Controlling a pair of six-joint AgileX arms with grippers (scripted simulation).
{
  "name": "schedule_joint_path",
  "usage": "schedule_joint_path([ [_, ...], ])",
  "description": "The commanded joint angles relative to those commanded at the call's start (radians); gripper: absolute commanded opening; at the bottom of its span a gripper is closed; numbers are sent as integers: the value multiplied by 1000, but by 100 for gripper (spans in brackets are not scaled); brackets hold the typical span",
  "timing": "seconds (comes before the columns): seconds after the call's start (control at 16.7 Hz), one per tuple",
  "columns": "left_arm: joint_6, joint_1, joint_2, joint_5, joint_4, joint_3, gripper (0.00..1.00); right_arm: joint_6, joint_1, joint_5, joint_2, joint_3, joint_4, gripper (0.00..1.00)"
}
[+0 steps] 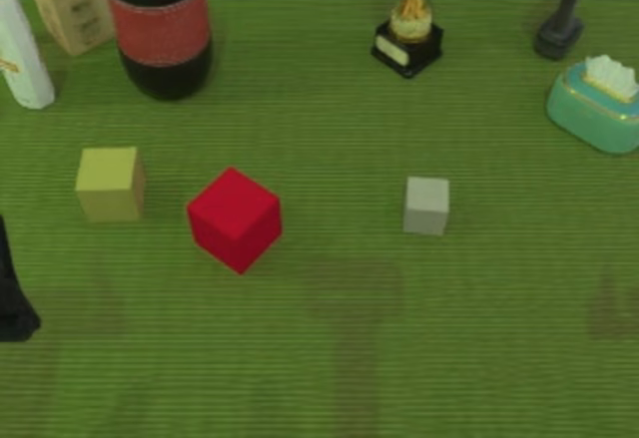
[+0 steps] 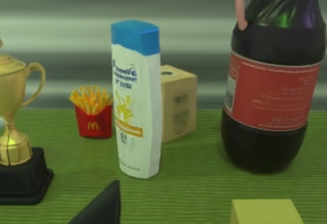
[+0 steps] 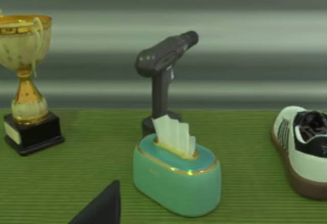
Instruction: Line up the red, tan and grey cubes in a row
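Green ribbed cloth covers the table (image 1: pixel 329 358), with clutter along its far edge: a cola bottle (image 1: pixel 158 24), a shampoo bottle (image 1: pixel 22 54), a pale box (image 1: pixel 68 4), a trophy (image 1: pixel 409 29), a drill (image 1: pixel 561 19) and a tissue holder (image 1: pixel 594 107).

Nearer the front, the tan cube (image 1: pixel 110 184) sits at the left and the red cube (image 1: pixel 234 219) just right of it, turned corner-on. The grey cube (image 1: pixel 426 206) is well apart on the right. None is held, and they do not yet form a tidy row.

A dark shape at the left edge is probably the left arm (image 1: pixel 12 298), parked. Neither gripper shows plainly, so I cannot tell whether the fingers are apart or together.

Because the red cube is turned, fingers closing across its corners could twist or skid it into the tan one.
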Motion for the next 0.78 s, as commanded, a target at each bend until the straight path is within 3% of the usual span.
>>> schedule_joint_path([
  [0.36,0,0,0,0,0,0,100,37,34,-5,103,103,-72,100],
  [0.78,0,0,0,0,0,0,100,199,166,-4,687,653,-416,100],
])
